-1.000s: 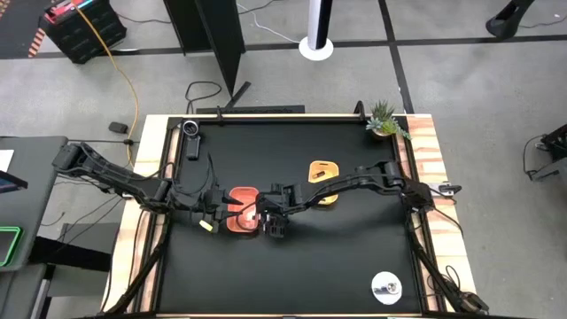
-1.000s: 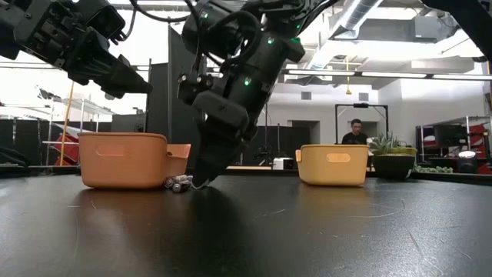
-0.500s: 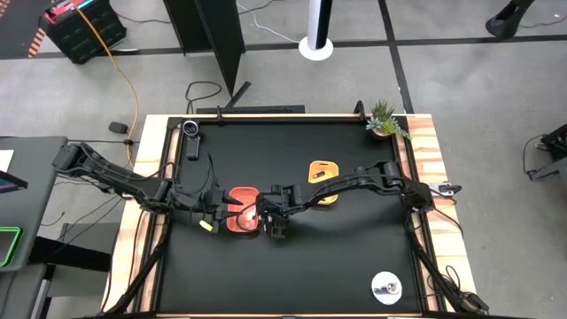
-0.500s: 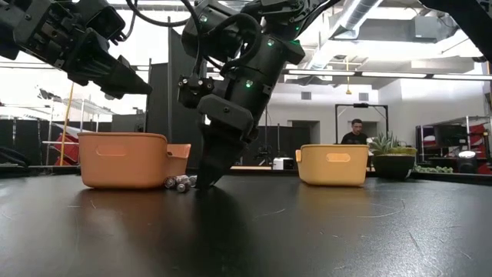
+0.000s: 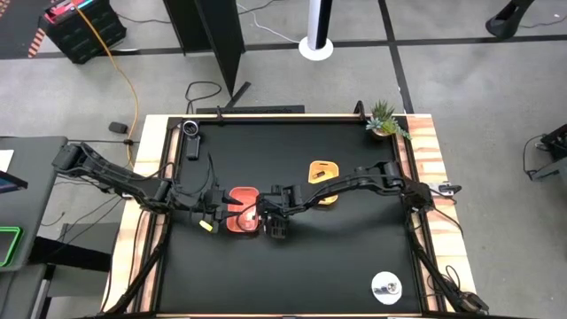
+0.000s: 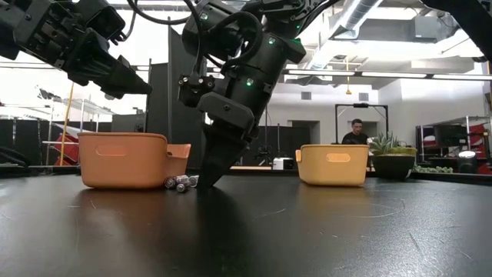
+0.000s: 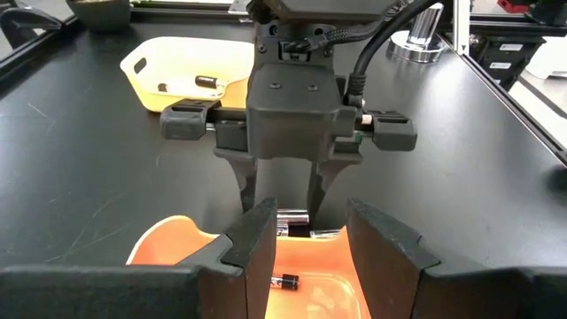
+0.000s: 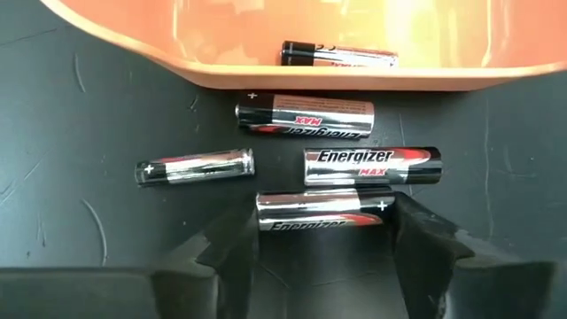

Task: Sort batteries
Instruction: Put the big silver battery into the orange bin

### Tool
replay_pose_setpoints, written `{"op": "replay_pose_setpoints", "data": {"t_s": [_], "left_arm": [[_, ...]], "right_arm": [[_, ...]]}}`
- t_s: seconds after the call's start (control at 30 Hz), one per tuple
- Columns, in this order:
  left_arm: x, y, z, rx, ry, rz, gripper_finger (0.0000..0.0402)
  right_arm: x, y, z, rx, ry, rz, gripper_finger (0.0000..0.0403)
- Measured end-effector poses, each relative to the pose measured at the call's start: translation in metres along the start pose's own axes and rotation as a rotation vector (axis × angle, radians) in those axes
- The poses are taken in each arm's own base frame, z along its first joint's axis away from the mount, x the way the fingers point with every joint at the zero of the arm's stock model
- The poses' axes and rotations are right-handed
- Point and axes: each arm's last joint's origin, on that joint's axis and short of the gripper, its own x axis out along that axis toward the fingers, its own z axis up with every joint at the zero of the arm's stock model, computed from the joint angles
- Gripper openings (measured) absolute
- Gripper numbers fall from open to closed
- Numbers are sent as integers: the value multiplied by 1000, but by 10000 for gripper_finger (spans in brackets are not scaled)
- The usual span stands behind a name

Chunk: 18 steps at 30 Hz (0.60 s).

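Several silvery batteries with dark, reddish ends lie on the black table against the orange tray [image 8: 310,78], among them battery [image 8: 306,113], battery [image 8: 195,167] and battery [image 8: 372,166]. One battery [image 8: 338,56] lies inside the tray. My right gripper [image 8: 323,226] is open and points down at the tray's right side [image 5: 276,232], [image 6: 206,183]. Its fingers stand at the two ends of the nearest battery [image 8: 323,213]. My left gripper [image 7: 306,239] hangs open above the orange tray [image 5: 241,221]. The yellow tray [image 7: 190,62] holds one battery [image 7: 208,81]. My right gripper straddles the nearest battery [image 8: 266,214] lengthwise, coming from above with one finger [image 8: 230,244] at each end. The battery lies flat on the table. Whether the fingers touch it, I cannot tell.
The yellow tray [image 5: 323,173] sits to the right of the orange one and farther back. A round silver-white disc [image 5: 386,286] lies near the table's near right corner and a potted plant [image 5: 385,120] at the far right corner. A person [image 6: 355,132] stands in the room behind.
My right gripper has edged a little toward the table's right beside the batteries, its fingertips staying low at the table. The left arm and the batteries have kept still.
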Motion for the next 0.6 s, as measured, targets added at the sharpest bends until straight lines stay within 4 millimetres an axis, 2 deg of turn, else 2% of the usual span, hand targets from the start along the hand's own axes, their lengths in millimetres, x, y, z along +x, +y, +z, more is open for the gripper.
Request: {"op": "replay_pose_setpoints", "data": {"t_s": [0.13,0.6], "left_arm": [[0,0,0,0,0,0,132],[0,0,0,-2,0,0,132]], "right_arm": [[0,0,0,6,0,0,196],[-20,0,15,8,31,-19,197]]}}
